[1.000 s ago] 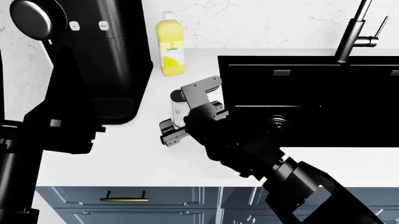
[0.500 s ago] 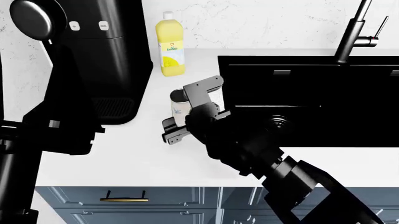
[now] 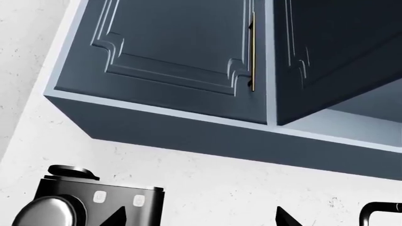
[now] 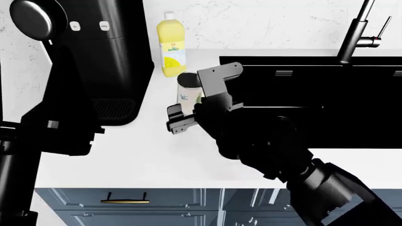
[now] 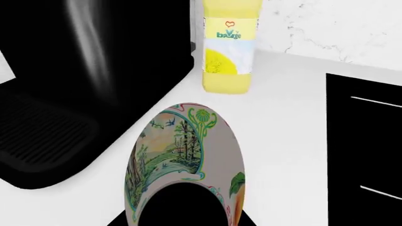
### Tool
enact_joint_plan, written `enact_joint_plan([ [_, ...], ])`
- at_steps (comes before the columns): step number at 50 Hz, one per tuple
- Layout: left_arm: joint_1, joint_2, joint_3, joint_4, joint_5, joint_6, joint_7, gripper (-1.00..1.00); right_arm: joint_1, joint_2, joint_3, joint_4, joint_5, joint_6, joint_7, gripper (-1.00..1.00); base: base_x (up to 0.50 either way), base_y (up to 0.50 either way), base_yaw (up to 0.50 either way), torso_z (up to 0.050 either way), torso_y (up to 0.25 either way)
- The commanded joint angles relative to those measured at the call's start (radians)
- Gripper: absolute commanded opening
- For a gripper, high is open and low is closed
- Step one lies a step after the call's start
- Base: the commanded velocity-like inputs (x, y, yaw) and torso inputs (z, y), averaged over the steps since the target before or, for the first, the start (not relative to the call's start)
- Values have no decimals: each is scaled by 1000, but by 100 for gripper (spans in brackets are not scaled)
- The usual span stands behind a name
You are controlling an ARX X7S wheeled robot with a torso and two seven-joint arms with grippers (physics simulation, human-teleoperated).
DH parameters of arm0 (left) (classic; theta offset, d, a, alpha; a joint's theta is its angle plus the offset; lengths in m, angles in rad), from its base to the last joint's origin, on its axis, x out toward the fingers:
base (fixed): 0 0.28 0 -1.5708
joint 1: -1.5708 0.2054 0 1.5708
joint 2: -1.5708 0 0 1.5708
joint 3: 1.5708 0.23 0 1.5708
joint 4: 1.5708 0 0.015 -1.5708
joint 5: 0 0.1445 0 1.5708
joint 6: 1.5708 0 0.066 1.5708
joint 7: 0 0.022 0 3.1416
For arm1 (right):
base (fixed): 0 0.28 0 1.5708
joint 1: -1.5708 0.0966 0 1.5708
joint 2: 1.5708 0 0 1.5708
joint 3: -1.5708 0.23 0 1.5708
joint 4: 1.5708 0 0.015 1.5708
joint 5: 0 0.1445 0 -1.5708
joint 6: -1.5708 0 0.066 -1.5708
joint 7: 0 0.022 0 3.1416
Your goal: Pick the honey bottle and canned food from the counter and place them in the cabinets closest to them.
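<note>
Can (image 5: 188,165) close-up — yellow btl (image 5: 230,47) behind

A tall opaque yellow bottle with a white cap and printed label (image 4: 171,45) stands on the white counter (image 4: 144,150) against the marbled wall, just beside a large black coffee machine (image 4: 103,52). A black sink basin (image 4: 326,94) with a dark faucet (image 4: 359,29) lies alongside. Blue panelled wall cabinets (image 3: 182,52) with a slim brass handle (image 3: 253,52) hang above.
</note>
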Motion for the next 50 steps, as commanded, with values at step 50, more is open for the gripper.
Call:
enact_joint_plan([
  [50, -568, -270, 73, 9, -373, -199, -402, 100, 167, 571, 320, -987, 512, 119, 640, -100, 0, 0, 0, 0, 1],
])
